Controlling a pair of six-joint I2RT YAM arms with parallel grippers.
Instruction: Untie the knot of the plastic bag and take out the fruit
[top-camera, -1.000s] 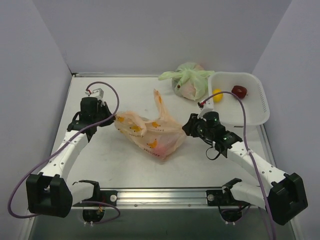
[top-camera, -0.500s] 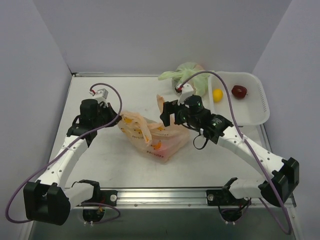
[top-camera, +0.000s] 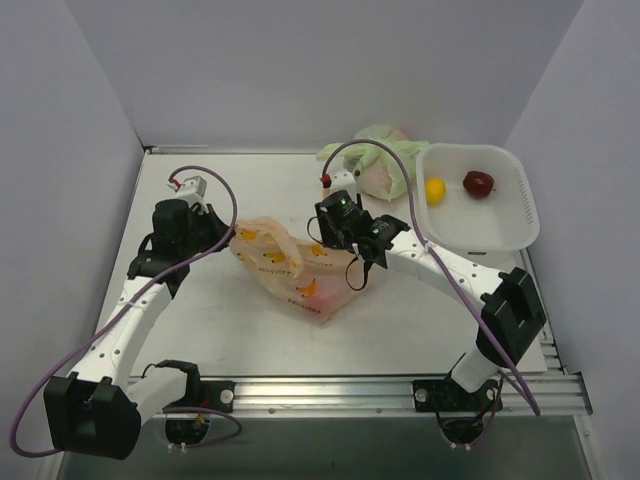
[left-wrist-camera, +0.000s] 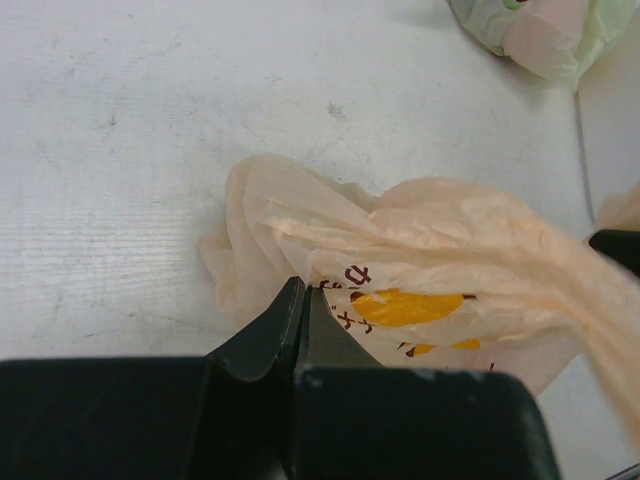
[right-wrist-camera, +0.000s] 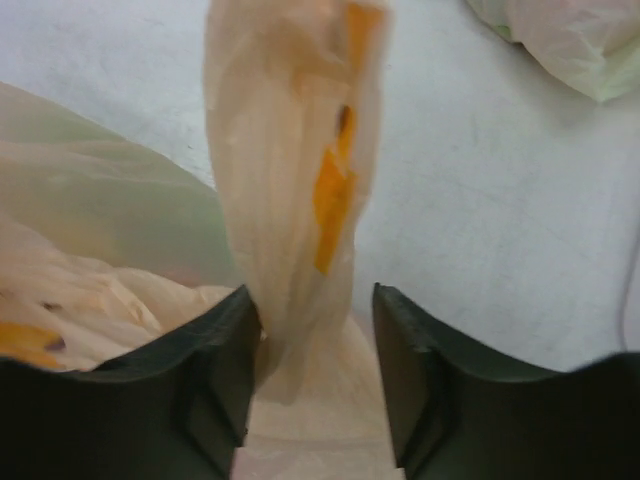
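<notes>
White bench (top-camera: 420, 320): loosening the bag

We're holding the plastic bag (top-camera: 290, 270) mid-bench. The left gripper (left-wrist-camera: 300, 300) is clamped on its left edge, and the right gripper (right-wrist-camera: 310, 330) has its jaws apart around an upright ear (right-wrist-camera: 295, 180). Next, we judge: closing on that ear and pulling outward.

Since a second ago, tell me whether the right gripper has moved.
Yes. Seen from above, the right gripper swung left, away from the white basket, to the plastic bag.
</notes>
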